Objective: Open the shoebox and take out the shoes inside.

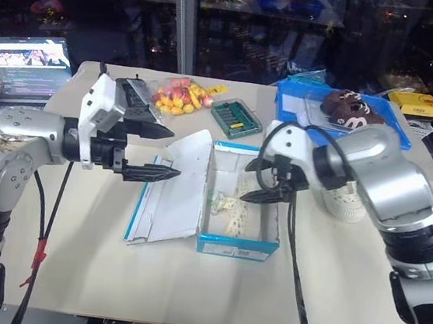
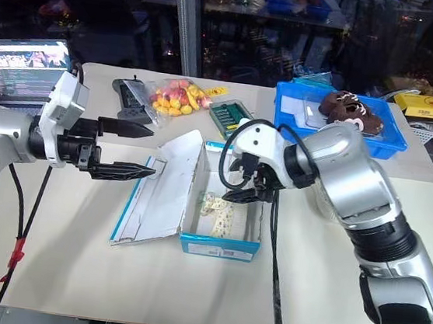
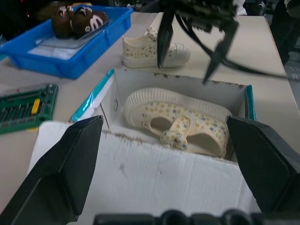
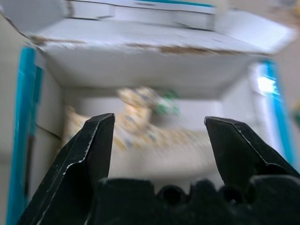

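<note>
Two cream shoes in total: one lying inside the open shoebox, the other already out, standing on the table just beyond the box near the blue tray. One shoebox, mid-table, lid flopped open toward the robot's left with its white inside up. Two dark brown shoes sit in that tray. Also one laptop, one bag of yellow and pink bits, and one green case.

Both grippers have their jaws spread wide with nothing between them. The left gripper hangs over the lid, aimed at the box. The right gripper hovers over the box's open top, fingers pointing down into it.

From the head views you can barely make out the shoe in the box, just pale speckled bits, and the second shoe is mostly tucked behind the right arm. The left wrist view shows both shoes clearly, strap and floral print included. The right wrist view looks straight into the box, shoe blurry.
</note>
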Robot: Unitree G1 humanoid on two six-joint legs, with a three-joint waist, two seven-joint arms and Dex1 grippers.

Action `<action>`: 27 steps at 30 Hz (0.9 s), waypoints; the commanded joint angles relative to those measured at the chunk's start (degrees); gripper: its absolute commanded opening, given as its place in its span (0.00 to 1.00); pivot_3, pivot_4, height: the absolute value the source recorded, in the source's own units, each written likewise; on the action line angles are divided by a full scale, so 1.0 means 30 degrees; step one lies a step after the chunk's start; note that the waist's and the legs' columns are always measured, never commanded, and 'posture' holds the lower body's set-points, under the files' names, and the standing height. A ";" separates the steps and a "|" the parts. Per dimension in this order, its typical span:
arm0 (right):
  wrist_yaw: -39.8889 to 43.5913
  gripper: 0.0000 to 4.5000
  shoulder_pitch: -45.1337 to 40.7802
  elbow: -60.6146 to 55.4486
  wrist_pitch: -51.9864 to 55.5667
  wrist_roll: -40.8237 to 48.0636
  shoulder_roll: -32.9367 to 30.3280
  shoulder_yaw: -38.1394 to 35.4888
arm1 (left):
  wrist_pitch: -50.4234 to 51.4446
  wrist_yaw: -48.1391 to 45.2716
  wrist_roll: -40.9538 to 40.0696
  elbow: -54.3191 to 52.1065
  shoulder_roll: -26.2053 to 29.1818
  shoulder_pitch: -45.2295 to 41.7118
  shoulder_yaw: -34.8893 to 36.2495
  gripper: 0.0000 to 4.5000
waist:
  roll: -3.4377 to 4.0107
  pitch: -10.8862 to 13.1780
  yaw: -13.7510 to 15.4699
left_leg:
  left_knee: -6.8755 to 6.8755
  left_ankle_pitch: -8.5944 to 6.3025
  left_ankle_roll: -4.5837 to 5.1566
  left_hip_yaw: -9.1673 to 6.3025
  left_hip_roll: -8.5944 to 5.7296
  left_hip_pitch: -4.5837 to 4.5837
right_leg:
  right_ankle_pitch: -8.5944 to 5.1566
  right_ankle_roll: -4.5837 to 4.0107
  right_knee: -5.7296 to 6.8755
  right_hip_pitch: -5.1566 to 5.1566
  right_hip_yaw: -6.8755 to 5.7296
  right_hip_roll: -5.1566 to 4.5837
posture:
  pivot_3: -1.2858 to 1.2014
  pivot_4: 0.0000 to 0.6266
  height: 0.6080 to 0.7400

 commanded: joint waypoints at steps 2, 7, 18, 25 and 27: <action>-0.0829 0.81 0.0106 0.0660 0.0032 -0.0118 0.1240 0.1330 | -0.0491 -0.0009 -0.0050 -0.0517 0.0062 0.0026 0.0592 1.00 | -0.0001 -0.0001 0.0034 | -0.0002 0.0000 0.0000 -0.0001 0.0002 0.0000 | 0.0000 -0.0001 0.0002 -0.0004 0.0000 0.0003 | 0.52 0.24 1.00; -0.1992 0.81 -0.0054 0.4832 -0.1720 -0.1600 0.2753 0.2934 | -0.0293 0.0283 -0.0355 -0.1145 0.0260 0.0629 0.1082 1.00 | -0.0010 -0.0007 0.0030 | 0.0004 0.0001 0.0000 0.0000 0.0000 -0.0001 | 0.0003 -0.0005 0.0005 -0.0004 0.0001 0.0004 | 0.52 0.24 1.00; -0.1860 0.53 -0.0234 0.6630 -0.2091 -0.2210 0.3698 0.2964 | 0.0043 0.0820 -0.0725 -0.1858 0.0457 0.1291 0.1652 1.00 | -0.0086 -0.0054 -0.0008 | 0.0010 0.0006 -0.0008 -0.0003 0.0010 0.0075 | 0.0016 -0.0019 0.0011 0.0060 0.0000 0.0014 | 0.52 0.24 1.00; -0.1599 0.05 -0.0245 0.4827 -0.0362 -0.0619 0.3594 0.1399 | -0.0011 0.0744 -0.0496 -0.1464 0.0258 0.0750 0.1268 1.00 | -0.0086 -0.0054 0.0009 | 0.0003 0.0006 -0.0008 -0.0003 0.0013 0.0063 | 0.0015 -0.0019 0.0008 0.0047 0.0001 0.0018 | 0.52 0.24 1.00; -0.1020 0.02 -0.0148 0.3459 0.0032 0.0457 0.3268 0.0586 | -0.0050 0.0703 -0.0437 -0.1370 0.0195 0.0603 0.1134 1.00 | -0.0086 -0.0053 0.0025 | 0.0000 0.0006 -0.0008 -0.0004 0.0014 0.0040 | 0.0015 -0.0019 0.0008 0.0026 0.0001 0.0018 | 0.52 0.24 1.00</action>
